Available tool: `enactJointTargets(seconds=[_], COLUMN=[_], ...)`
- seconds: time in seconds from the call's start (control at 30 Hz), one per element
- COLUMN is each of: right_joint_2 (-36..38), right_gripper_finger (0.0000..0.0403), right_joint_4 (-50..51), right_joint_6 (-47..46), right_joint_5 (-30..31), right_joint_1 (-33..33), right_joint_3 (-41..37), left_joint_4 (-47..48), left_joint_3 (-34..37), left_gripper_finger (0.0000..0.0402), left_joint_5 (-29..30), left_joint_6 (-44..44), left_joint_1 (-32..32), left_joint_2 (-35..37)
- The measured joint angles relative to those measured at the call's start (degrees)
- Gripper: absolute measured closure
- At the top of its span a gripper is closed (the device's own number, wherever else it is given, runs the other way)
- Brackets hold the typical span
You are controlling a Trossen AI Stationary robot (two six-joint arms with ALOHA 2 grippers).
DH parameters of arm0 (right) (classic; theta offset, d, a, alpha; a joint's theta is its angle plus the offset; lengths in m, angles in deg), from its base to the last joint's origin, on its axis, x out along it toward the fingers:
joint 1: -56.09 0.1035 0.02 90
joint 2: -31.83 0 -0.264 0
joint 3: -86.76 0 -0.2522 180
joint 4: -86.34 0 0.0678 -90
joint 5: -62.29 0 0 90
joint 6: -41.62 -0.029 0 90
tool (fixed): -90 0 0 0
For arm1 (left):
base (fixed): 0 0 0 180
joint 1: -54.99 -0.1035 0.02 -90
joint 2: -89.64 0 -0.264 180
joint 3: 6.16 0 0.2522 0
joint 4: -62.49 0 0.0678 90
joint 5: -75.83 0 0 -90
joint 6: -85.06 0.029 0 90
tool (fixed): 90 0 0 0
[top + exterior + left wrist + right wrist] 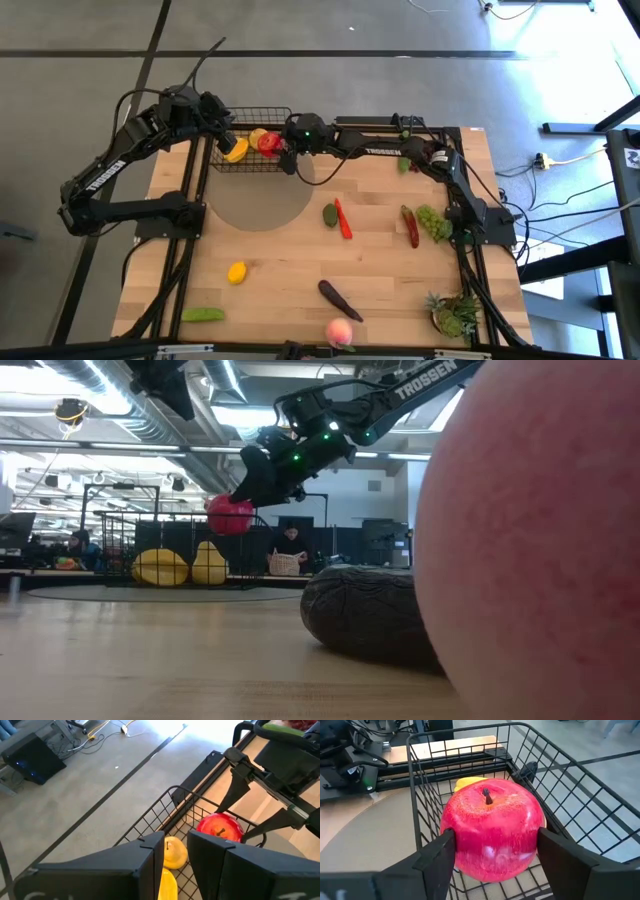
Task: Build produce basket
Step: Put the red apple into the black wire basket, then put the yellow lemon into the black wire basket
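Black wire basket (250, 140) at tabletop's far edge, two yellow fruits (237, 149) inside; red apple (492, 829) above its interior. Cucumber (203, 314), eggplant (339, 299), peach (339, 332), chilies (343, 219), grapes (432, 221) scattered on tabletop.

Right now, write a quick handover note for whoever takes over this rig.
Right pincer: shut on the red apple, held over the basket.
Left pincer: empty, held in the air above the basket's left end.
Done: two yellow fruits in the basket.
Left: release the apple, then fetch the lemon, cucumber, eggplant, peach, chilies, grapes.
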Motion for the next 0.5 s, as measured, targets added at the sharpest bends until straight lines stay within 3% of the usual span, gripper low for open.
enactJointTargets(seconds=[0.13, 0.3, 0.5], right_joint_2=[0.0, 0.1, 0.1], right_gripper_finger=[0.0142, 0.0142, 0.0141], right_joint_4=[0.0, 0.0, 0.0], right_joint_6=[-0.2, -0.2, -0.1], right_joint_5=[-1.4, -9.4, -9.1], right_joint_1=[0.0, 0.0, 0.0], right_joint_3=[0.0, 0.0, 0.0], left_joint_4=[0.0, 0.3, 0.3], left_joint_3=[0.0, 0.0, 0.0], left_gripper_finger=[0.0327, 0.0327, 0.0327], left_joint_5=[0.0, 0.0, 0.0], left_joint_6=[0.0, 0.4, 0.2], left_joint_1=[0.0, 0.0, 0.0], left_joint_2=[0.0, 0.0, 0.0])
